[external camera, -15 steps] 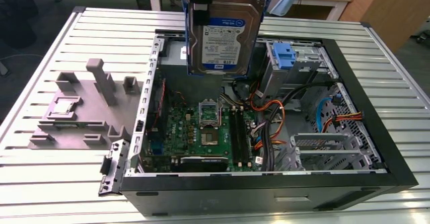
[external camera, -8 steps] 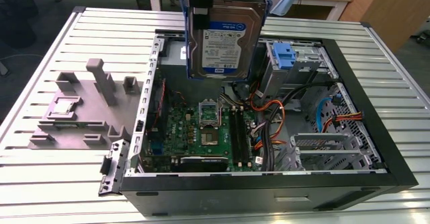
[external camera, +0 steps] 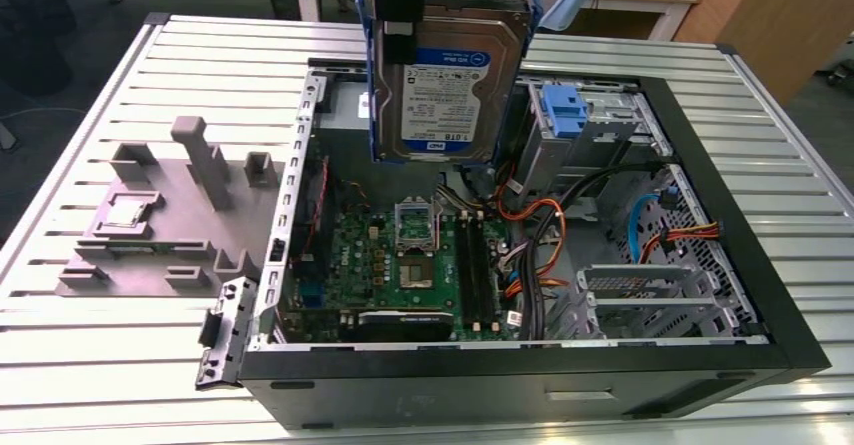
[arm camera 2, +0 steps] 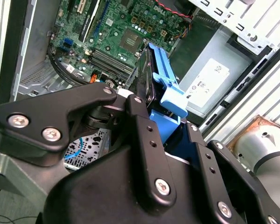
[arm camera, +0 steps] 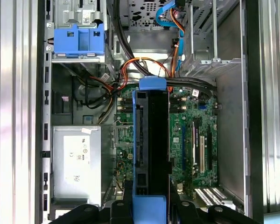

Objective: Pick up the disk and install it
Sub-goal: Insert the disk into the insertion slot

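The gripper (arm camera 2: 164,119) holds the disk (external camera: 447,85), a flat rectangular silver-grey metal hard drive with a white-and-blue label and blue plastic carrier rails. Its black fingers (arm camera 2: 144,135) are closed narrowly on the two sides of the carrier. In the exterior view the disk hangs upright in the air, with its label facing the camera. It is above the rear part of the open black computer tower case (external camera: 534,390), which lies on its side on the slatted aluminium worktop (external camera: 120,345). The disk is clear of the case floor and touches nothing but the fingers. In the first wrist view it appears edge-on (arm camera: 151,149), directly over the green motherboard (arm camera: 196,135). The big grey power-supply box with a white sticker (arm camera: 77,163) lies to one side of it inside the case. The upright blue plastic bracket (external camera: 567,115) stands in the drive cage just beside the disk on the exterior view's right, and it carries no drive. Orange and red cables (external camera: 541,225) run between that cage and the motherboard. Outside the case, on the exterior view's left, a grey plastic fixture with upright pegs (external camera: 160,225) rests on the worktop, well apart from the disk.
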Available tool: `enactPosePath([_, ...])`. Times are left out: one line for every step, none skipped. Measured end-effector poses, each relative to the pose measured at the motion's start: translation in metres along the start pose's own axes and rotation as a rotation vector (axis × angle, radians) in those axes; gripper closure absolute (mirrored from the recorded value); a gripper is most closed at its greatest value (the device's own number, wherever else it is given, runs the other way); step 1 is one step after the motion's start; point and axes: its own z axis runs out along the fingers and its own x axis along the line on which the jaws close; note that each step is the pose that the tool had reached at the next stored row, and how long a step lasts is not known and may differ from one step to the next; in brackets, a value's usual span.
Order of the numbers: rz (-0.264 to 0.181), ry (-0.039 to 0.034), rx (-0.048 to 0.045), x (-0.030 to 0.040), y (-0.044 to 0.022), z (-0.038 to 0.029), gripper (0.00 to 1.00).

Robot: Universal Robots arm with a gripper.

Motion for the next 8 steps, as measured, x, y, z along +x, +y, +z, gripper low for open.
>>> enactPosePath([0.0,0.0,0.0,0.0,0.0,0.0,0.63])
enactPosePath([0.0,0.0,0.0,0.0,0.0,0.0,0.63])
enactPosePath([0.0,0.0,0.0,0.0,0.0,0.0,0.63])
enactPosePath([0.0,0.0,0.0,-0.0001,0.0,0.0,0.63])
enactPosePath([0.0,0.0,0.0,-0.0001,0.0,0.0,0.63])
enactPosePath([0.0,0.0,0.0,-0.0001,0.0,0.0,0.63])
enactPosePath([0.0,0.0,0.0,-0.0001,0.0,0.0,0.63])
enactPosePath([0.0,0.0,0.0,-0.0001,0.0,0.0,0.63])
